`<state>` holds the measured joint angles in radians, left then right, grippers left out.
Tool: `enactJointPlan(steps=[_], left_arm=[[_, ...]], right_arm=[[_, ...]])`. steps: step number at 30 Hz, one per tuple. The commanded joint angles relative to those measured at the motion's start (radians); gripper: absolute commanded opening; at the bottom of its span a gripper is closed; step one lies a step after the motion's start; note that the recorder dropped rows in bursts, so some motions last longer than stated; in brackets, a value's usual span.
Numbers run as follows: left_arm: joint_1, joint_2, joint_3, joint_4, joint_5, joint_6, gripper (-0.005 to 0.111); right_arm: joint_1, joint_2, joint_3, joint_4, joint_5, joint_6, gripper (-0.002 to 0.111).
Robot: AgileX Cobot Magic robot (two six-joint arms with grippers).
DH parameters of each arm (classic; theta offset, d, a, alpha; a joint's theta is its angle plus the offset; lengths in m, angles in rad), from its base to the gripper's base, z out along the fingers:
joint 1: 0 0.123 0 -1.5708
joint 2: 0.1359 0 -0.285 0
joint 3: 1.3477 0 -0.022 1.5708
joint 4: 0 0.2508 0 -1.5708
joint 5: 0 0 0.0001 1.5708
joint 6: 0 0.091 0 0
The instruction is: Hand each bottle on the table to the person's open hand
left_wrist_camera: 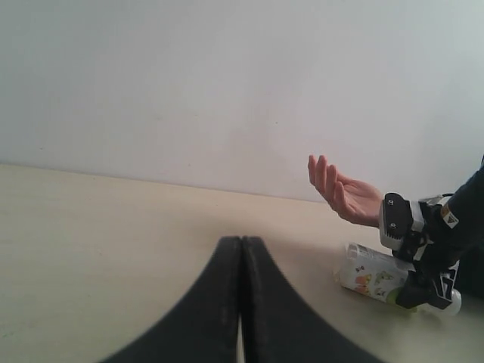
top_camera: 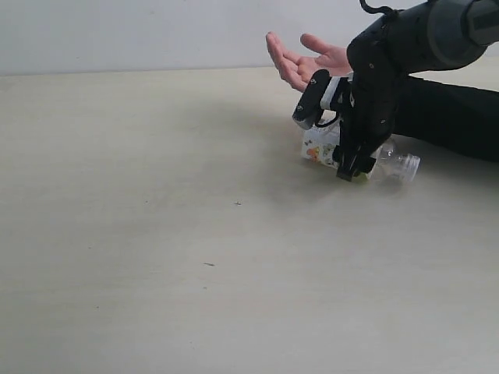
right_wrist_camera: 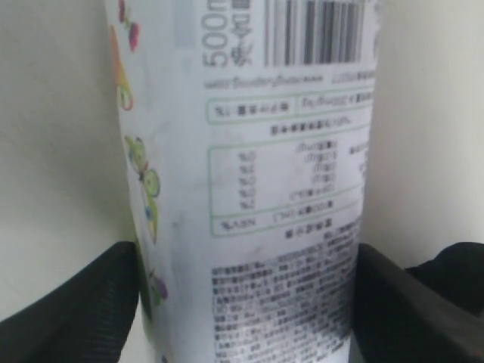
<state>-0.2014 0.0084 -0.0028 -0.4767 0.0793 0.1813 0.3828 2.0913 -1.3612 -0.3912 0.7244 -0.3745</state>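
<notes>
One clear bottle [top_camera: 320,146] with a white, fruit-printed label lies on its side on the table [top_camera: 156,249], its neck pointing right. My right gripper [top_camera: 348,168] reaches down over its middle. In the right wrist view the black pads [right_wrist_camera: 91,302] sit against both sides of the bottle [right_wrist_camera: 249,189], which still rests on the table. The person's open hand [top_camera: 300,56] hovers palm up just behind it. The left wrist view shows my left gripper [left_wrist_camera: 242,253] shut and empty over bare tabletop, with the bottle [left_wrist_camera: 370,276] and the hand [left_wrist_camera: 344,195] far off.
The person's black-sleeved forearm [top_camera: 452,117] lies across the table at the right, behind my right arm. A pale wall [top_camera: 117,31] rises past the table's far edge.
</notes>
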Motion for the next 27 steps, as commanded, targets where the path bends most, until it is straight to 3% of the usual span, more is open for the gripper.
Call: enactJointPlan(steps=[1, 3, 4, 5, 12, 20, 27], left_arm=[[0.004, 0.002, 0.003, 0.001, -0.001, -0.003, 0.000], [0.004, 0.002, 0.003, 0.001, -0.001, -0.003, 0.000], [0.004, 0.002, 0.003, 0.001, -0.001, -0.003, 0.000], [0.004, 0.002, 0.003, 0.001, -0.001, -0.003, 0.000], [0.004, 0.002, 0.003, 0.001, -0.001, -0.003, 0.000], [0.004, 0.002, 0.003, 0.001, -0.001, -0.003, 0.000], [0.004, 0.002, 0.003, 0.001, -0.001, -0.003, 0.000]], right_arm=[[0.001, -0.009, -0.003, -0.002, 0.046, 0.004, 0.023], [0.001, -0.021, -0.003, -0.002, 0.050, 0.004, 0.013], [0.001, -0.032, -0.003, 0.007, 0.055, -0.007, 0.001], [0.001, -0.041, -0.003, 0.022, 0.058, -0.024, 0.000], [0.001, -0.102, -0.003, 0.123, 0.112, -0.104, 0.000], [0.001, -0.161, -0.003, 0.262, 0.338, -0.134, 0.000], [0.001, -0.248, 0.059, 0.391, 0.455, 0.012, 0.000]])
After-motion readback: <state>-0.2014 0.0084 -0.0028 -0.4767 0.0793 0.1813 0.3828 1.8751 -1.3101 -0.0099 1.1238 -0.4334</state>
